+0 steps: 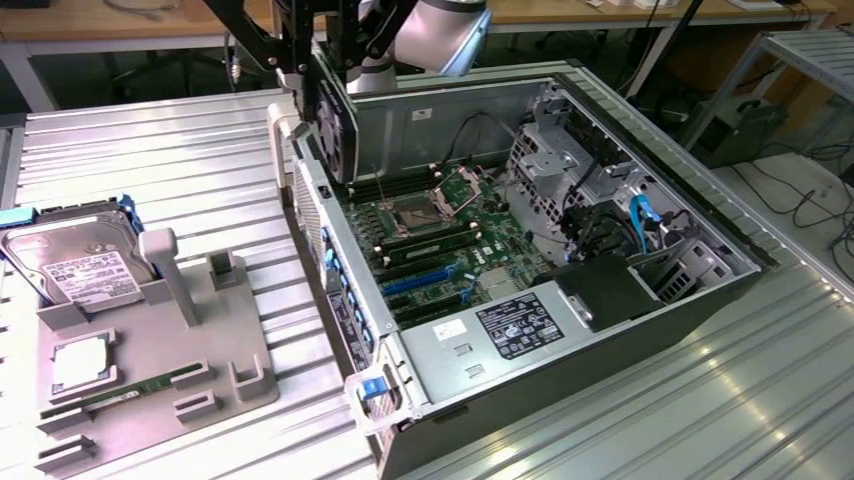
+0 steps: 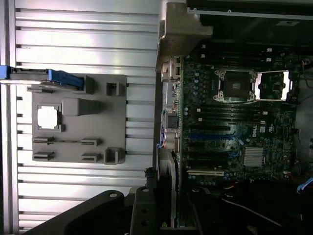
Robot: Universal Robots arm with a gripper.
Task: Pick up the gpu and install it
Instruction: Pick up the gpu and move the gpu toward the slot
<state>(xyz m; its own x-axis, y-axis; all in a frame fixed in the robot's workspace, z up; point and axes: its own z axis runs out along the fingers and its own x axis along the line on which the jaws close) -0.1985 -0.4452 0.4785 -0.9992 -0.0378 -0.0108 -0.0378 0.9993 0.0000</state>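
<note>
Case wall (image 1: 310,205) and motherboard (image 1: 454,232) lie beneath gpu (image 1: 331,130).

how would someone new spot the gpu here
Start at the open computer case. Over its corner at the exterior view's upper left, the gripper holds the gpu on edge. It is the flat black card with a round fan, unlike the silver hard drive in the grey fixture.

White lettering reading DELL is printed on the green motherboard (image 2: 230,112). White labels on the hard drive (image 1: 74,268) and power supply (image 1: 497,335) carry print too small to read.
</note>
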